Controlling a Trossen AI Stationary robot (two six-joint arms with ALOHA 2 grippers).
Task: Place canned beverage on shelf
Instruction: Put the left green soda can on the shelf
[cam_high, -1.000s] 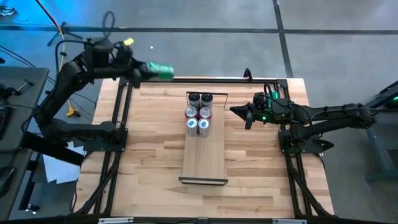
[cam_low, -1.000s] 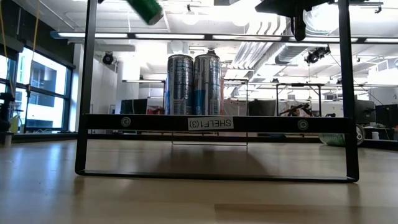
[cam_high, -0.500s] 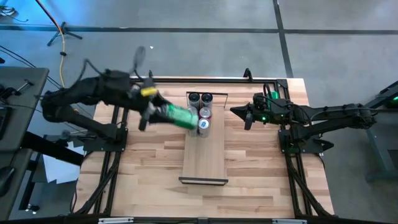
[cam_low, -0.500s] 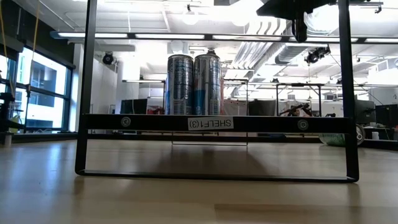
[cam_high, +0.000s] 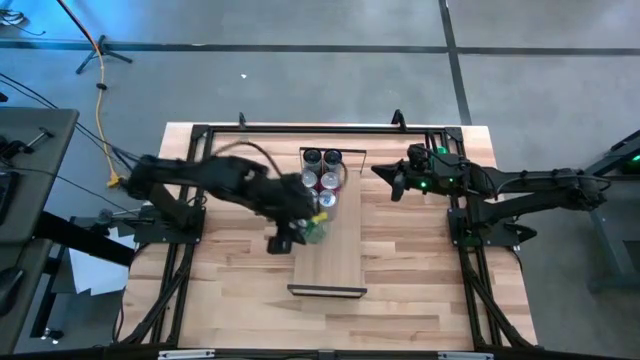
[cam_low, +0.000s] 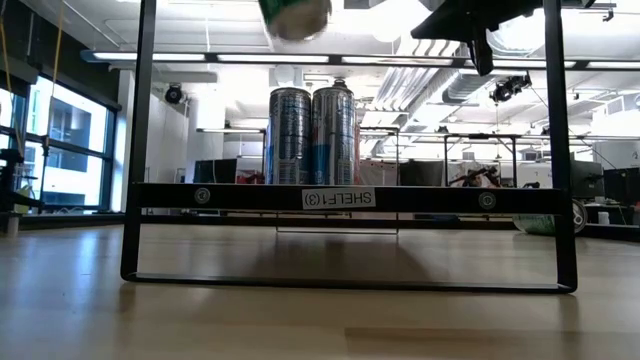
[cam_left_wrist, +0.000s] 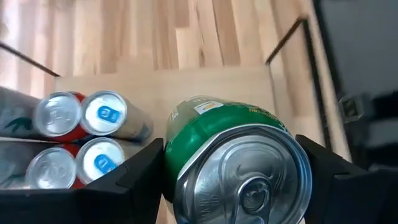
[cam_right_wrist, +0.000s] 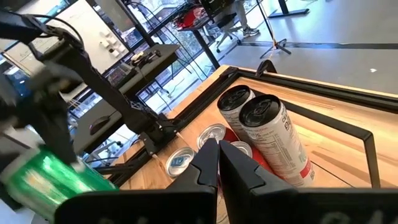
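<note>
A green can (cam_left_wrist: 239, 163) hangs over the pale wood shelf (cam_high: 330, 262), with my left gripper (cam_high: 305, 230) shut on it. In the low view only the can's lower end (cam_low: 295, 14) shows at the top edge. Several cans (cam_high: 322, 178) stand upright on the shelf's far half (cam_left_wrist: 81, 137), just beyond the green can. My right gripper (cam_high: 385, 178) hovers shut to the right of those cans, its closed fingers (cam_right_wrist: 219, 163) pointing at them and touching nothing. My left gripper pinches the green can's side wall between its two fingers (cam_left_wrist: 134, 177), one on each side, close to the tab end (cam_left_wrist: 249, 180). The fingers slant down from the table's left. The can is tilted, tab end toward the wrist, lifted clear above the shelf.
The shelf's near half (cam_high: 328, 272) is bare board, ending at a dark metal frame (cam_low: 340, 197) with a label. Black rails (cam_high: 190, 250) run along the table's left and right sides. The butcher-block top (cam_high: 415, 280) lies open on both sides of the shelf.
My left gripper has swung from the table's far left corner toward the right and near side, sinking a little and rolling, carrying the green can to a spot above the shelf beside the standing cans. The can has turned from lying crosswise to tilted.
</note>
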